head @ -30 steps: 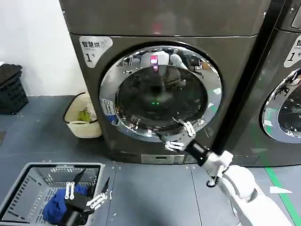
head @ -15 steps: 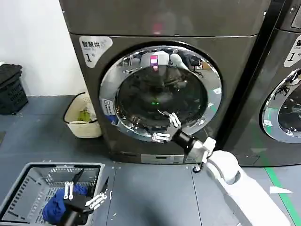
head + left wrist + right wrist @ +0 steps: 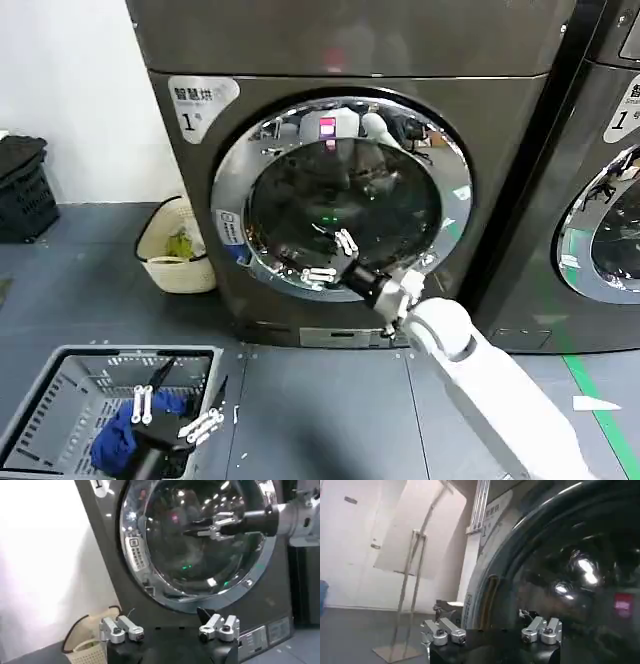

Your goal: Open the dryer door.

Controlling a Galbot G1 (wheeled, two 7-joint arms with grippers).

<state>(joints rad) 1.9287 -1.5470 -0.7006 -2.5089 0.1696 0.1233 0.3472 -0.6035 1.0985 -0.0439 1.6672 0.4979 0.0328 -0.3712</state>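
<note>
White-tipped fingers of the right gripper [image 3: 331, 257] are standing spread apart, holding nothing, right in front of the door [image 3: 255, 150] and over the lower middle of its dark glass. Whether the tips are touching the glass cannot be told. The right arm [image 3: 470, 360] is reaching up to it from the lower right of the head view, its white shell crossing the front of the dryer [image 3: 500, 200]. From the left wrist camera the same gripper [image 3: 215, 526] is showing side-on, its open fingers pointing across the glass bowl.

Chrome is ringing the door, which is sitting shut and flush in the dryer's front, below the "1" label [image 3: 200, 105].

Low on the left, the left gripper [image 3: 178, 418] is hanging with fingers apart and empty over a grey basket [image 3: 60, 375] that is holding blue cloth [image 3: 118, 438]. A cream basket [image 3: 172, 250] is standing on the floor beside the dryer's left side, and a second machine [image 3: 610, 200] is standing to its right.
</note>
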